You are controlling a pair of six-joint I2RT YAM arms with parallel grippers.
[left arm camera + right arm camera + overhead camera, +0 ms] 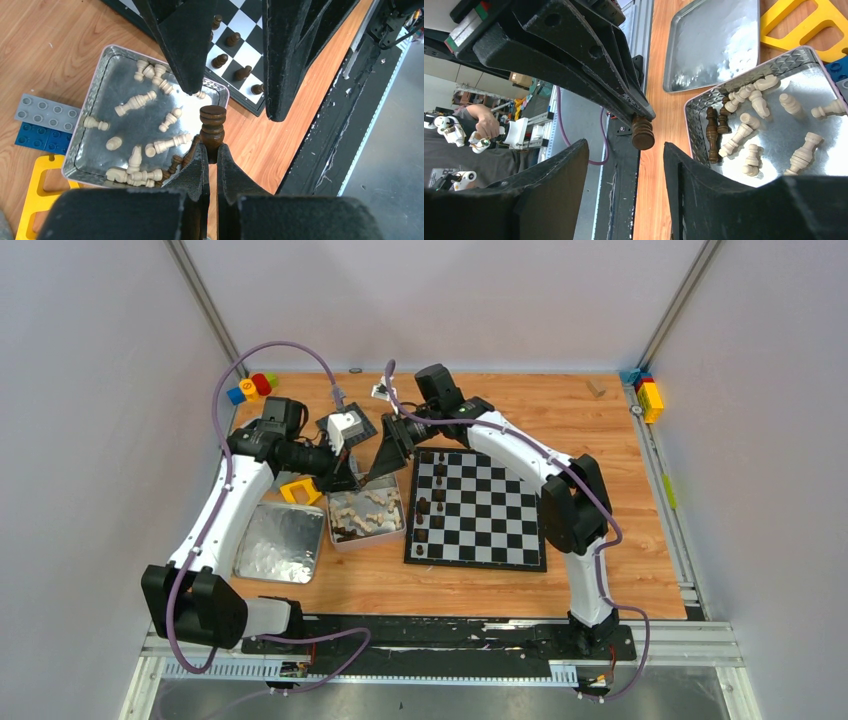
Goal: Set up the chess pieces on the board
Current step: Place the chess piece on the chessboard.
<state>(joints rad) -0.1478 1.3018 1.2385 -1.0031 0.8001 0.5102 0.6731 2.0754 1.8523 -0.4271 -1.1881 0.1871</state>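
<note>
A: Where is the piece being handled, and which way does it point?

B: One dark brown chess piece (212, 122) is in the air above the edge of an open metal tin (95, 85), just left of the board (490, 510). Its long axis runs in line with the fingers holding it. The wide, ringed end points outward and the other end is hidden in the grip.

A: What are the grippers doing?

B: The left gripper (212, 150) is clamped tight on that piece. The right gripper (625, 146) faces it with jaws apart, one on each side of the ringed end, touching nothing.

A: How many pieces are there?

B: Roughly a dozen cream pieces (135, 102) lie on their sides in the tin, overlapping too much for a sure count. A few dark tin pieces (711, 127) lie at one end of it. On the board, about eight dark pieces (219, 61) stand upright along the side nearest the tin. No cream ones stand there.
</note>
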